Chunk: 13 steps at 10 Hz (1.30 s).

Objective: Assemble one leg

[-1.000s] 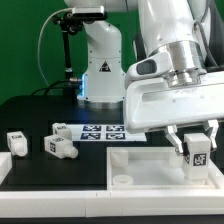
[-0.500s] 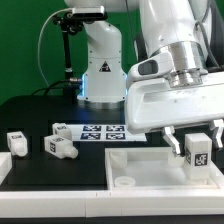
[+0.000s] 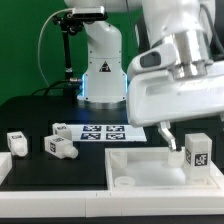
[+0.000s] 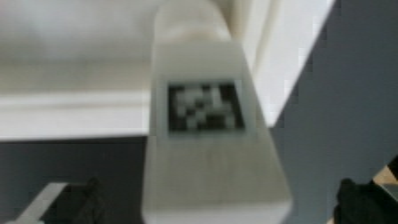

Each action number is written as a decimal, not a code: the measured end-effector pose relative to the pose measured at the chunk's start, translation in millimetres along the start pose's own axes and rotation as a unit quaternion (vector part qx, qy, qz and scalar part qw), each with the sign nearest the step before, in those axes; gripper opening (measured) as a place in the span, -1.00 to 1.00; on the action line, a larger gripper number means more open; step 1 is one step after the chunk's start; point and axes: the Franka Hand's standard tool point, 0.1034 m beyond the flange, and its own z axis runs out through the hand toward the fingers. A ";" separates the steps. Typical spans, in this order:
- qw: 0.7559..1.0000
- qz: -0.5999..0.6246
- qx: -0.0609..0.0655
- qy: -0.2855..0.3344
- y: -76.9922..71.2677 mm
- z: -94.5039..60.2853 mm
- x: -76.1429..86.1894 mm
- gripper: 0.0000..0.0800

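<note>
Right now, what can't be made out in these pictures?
Wrist view: the small white rectangular block is blurred; its black-and-white tag pattern is unreadable.
Exterior view: its left edge cuts off a white object.
Exterior view: its right edge cuts off the large white rimmed tray.

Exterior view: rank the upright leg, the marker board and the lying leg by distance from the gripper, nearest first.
1. Upright leg: just below the open gripper, on the exterior view's right.
2. Marker board: middle of the view.
3. Lying leg: on the exterior view's left, beyond the board.
</note>
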 end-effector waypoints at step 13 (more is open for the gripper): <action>0.970 0.128 0.009 -0.206 11.7 9.8 -14.2 -0.29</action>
